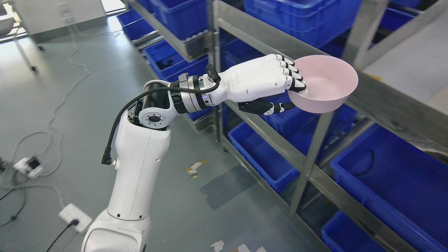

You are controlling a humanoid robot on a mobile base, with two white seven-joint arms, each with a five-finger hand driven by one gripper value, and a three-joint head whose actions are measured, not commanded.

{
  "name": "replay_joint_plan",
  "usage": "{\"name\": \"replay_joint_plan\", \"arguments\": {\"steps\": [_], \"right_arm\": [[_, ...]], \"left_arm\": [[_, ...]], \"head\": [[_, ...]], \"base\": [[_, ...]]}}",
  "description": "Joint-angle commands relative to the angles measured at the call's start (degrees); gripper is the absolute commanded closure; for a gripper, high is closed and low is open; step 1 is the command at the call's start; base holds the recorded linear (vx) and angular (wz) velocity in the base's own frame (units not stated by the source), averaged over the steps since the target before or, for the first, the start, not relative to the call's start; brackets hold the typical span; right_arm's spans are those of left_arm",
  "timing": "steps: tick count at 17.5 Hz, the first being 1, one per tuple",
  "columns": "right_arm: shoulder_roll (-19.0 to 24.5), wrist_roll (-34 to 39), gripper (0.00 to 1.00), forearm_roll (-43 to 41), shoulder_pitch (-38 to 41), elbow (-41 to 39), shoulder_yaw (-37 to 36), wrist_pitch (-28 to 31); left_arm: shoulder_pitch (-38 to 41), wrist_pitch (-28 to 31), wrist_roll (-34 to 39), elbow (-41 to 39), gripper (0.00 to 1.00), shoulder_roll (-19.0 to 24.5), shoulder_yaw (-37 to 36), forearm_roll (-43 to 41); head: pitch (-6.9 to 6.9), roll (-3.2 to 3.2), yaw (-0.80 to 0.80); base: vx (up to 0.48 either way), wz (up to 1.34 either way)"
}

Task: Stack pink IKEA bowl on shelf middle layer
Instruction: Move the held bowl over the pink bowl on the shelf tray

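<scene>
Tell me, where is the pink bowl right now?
Upper right of the head view: the pink bowl is held in the left hand, at the metal shelf edge.

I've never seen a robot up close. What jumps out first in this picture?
A white robot arm rises from the lower left, its left hand gripping the rim of a pink bowl held in the air at the edge of a metal shelf. Bright blue bins fill the rack's lower levels.
</scene>
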Motion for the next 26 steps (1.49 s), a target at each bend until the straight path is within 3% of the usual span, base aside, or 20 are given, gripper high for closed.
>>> {"name": "replay_joint_plan", "arguments": {"steps": [1, 5, 10, 17, 21, 26], "right_arm": [[-1.00, 0.02, 0.00, -0.05, -0.01, -1.00, 0.26, 0.03], [-1.00, 0.02, 0.00, 0.04, -0.01, -1.00, 0.27, 0.03], [-1.00, 0.02, 0.00, 0.04, -0.01, -1.00, 0.27, 0.03], [-1.00, 0.02, 0.00, 0.04, -0.01, -1.00, 0.27, 0.03], [-1.00, 0.02, 0.00, 0.04, -0.01, -1.00, 0.27, 0.03], [-1.00, 0.02, 0.00, 0.04, -0.01, -1.00, 0.18, 0.03]], "left_arm": [[-3.67, -0.01, -0.80, 0.28, 0.97, 1.00, 1.14, 0.92], [-7.89, -0.01, -4.83, 1.69, 0.97, 1.00, 6.14, 0.31], [-10.54, -0.01, -9.50, 4.50, 0.97, 1.00, 13.52, -11.80], [-11.24, -0.01, -9.94, 5.82, 0.97, 3.51, 16.78, -19.02], [-11.77, -0.01, -9.77, 9.58, 0.97, 3.43, 16.18, -20.87], [-13.87, -0.01, -7.84, 17.58, 0.97, 2.81, 9.77, -22.63]], "head": [[0.00, 0.00, 0.00], [0.00, 0.00, 0.00], [-0.01, 0.00, 0.00], [-0.02, 0.00, 0.00], [-0.03, 0.00, 0.00], [-0.03, 0.00, 0.00]], "base": [[0.118, -1.38], [0.064, -1.37], [0.029, -1.11], [0.018, -0.55], [0.018, -0.16], [0.001, 0.00]]}}
